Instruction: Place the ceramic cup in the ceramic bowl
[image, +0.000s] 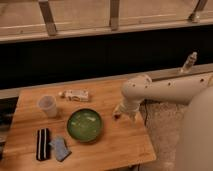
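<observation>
One gripper (118, 113) right of ceramic bowl (85, 125) — ceramic cup (47, 105) well apart.

Wooden table (127, 142), plank grain showing, more satin than shiny. Glossy green glaze on the ceramic bowl (85, 124), darker round the rim. Ceramic cup (48, 105) pale and pretty matt-looking. Smooth off-white shell, plastic by the look, all along the arm (165, 90) down to the gripper (117, 113), just right of the bowl, low over the table. Matt black block (43, 144), dull blue-grey pad (60, 148) beside it.

cup (48, 105) left of bowl (85, 124) (on table (125, 144)), pincer (116, 114) just right
</observation>
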